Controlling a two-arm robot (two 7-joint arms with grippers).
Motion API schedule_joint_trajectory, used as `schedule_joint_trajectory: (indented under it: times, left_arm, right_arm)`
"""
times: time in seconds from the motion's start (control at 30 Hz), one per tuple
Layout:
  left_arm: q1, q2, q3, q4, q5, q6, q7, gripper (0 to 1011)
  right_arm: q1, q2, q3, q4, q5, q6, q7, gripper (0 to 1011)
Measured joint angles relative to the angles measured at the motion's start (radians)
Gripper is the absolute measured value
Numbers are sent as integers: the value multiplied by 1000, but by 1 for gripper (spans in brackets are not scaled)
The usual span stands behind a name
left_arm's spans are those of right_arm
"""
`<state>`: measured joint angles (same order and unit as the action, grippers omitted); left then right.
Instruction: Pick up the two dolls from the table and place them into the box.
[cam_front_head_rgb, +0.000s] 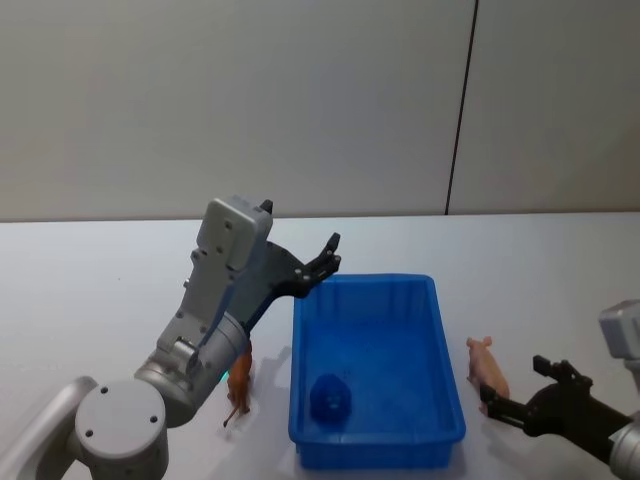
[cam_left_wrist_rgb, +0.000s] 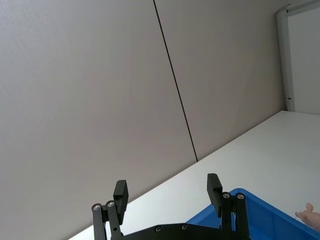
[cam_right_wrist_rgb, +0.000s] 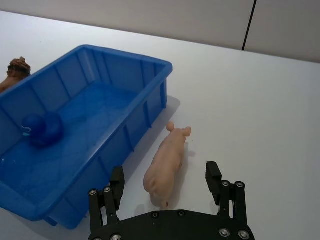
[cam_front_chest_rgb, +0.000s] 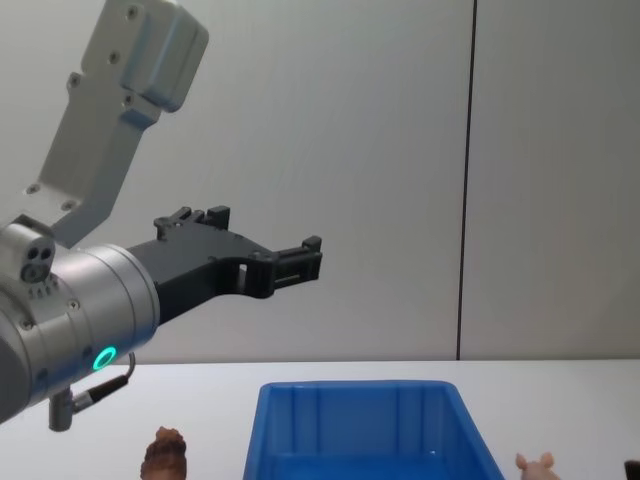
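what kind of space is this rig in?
Probably a robotics lab or test cell: bare white table, plain panelled wall, with a blue box, a pink doll and a brown doll set out.

A dark blue roundish lump (cam_front_head_rgb: 330, 398) lies before a grey wall (cam_front_head_rgb: 250, 100) with a dark vertical seam (cam_front_head_rgb: 460, 110).

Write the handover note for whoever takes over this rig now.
The left hand is open and empty, raised near the far left corner of the box.
The right hand is open, low by the near end of the pink doll, not gripping.
That doll lies on the table right of the box; the brown doll stands left of it.
Done: no doll boxed. Left: both dolls.
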<state>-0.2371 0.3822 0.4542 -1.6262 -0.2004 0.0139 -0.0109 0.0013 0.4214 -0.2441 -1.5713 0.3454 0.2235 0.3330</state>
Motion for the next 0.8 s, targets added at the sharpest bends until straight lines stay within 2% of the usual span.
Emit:
schedule_joint_trajectory:
  times: [0.33,0.5,0.8]
  left_arm:
    - [0,0,0,0,0,0,0,1001]
    - [0,0,0,0,0,0,0,1001]
    - [0,0,0,0,0,0,0,1001]
  right_arm:
    - [27,-27,-15,48,-10,24,-5,997]
    - [41,-41,-23,70,-16,31,-6,902]
    - [65,-64,-35,104,-24,46,-15,643]
